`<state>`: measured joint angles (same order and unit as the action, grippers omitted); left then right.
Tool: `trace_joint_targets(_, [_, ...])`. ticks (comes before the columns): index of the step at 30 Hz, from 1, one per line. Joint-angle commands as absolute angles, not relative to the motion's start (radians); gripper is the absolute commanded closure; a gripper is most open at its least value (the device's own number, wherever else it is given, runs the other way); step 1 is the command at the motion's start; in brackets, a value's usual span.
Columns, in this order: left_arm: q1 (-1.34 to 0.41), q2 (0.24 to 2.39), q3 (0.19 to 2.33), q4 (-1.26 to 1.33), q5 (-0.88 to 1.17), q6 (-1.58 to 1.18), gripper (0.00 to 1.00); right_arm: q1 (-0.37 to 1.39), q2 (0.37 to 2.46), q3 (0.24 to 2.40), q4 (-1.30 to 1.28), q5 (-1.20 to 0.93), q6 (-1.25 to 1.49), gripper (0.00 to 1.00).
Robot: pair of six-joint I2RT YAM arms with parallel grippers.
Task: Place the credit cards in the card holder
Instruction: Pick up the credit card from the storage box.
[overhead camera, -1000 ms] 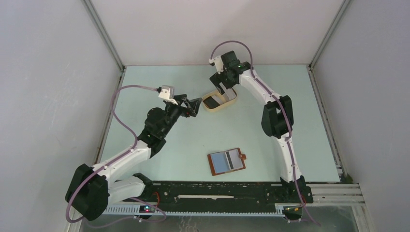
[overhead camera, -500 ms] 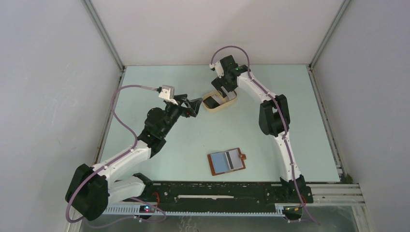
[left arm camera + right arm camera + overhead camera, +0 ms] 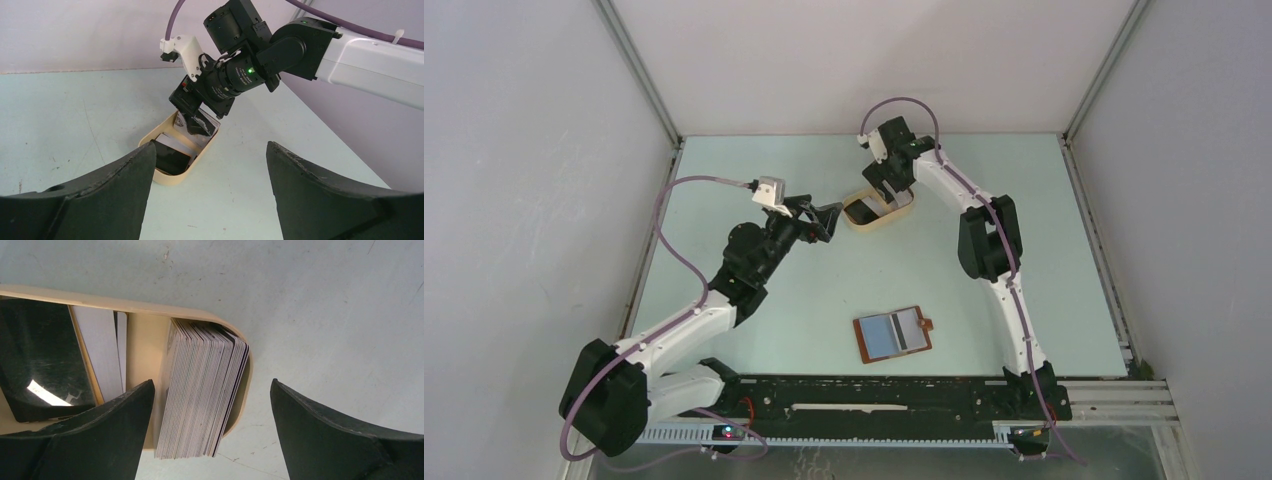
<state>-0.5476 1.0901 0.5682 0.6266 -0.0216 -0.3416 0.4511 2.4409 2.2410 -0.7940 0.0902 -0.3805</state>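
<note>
A thick stack of credit cards (image 3: 202,390) stands on edge at the rounded end of a beige oval tray (image 3: 100,301). My right gripper (image 3: 212,432) is open, one finger on each side of the stack and neither touching it. A black card (image 3: 40,355) and a pale card (image 3: 100,355) lie flat in the same tray. The card holder (image 3: 860,340) lies open near the front edge, with a grey and dark card face (image 3: 892,334) showing inside it. My left gripper (image 3: 210,195) is open and holds nothing, just left of the tray (image 3: 172,179).
The tray (image 3: 864,226) sits at the middle back of the pale green table, with my right gripper (image 3: 882,190) over it and my left gripper (image 3: 832,218) beside it. White walls close in the table on three sides. The black rail of the arm bases runs along the front.
My right gripper has dropped lower over the tray, so its fingers now sit on either side of the card stack. The left arm and the card holder have not moved.
</note>
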Motion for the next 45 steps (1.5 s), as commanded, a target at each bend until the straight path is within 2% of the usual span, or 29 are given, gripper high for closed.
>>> trace_joint_targets(1, [-0.545,1.074,0.555,0.669,-0.012,-0.349,0.14,0.447,2.450,2.286,-0.780,0.112,-0.389,0.06])
trace_joint_targets(45, [-0.545,1.074,0.555,0.669,-0.009,-0.351,0.14,0.434,2.342,2.243,-0.750,0.153,-0.391,0.15])
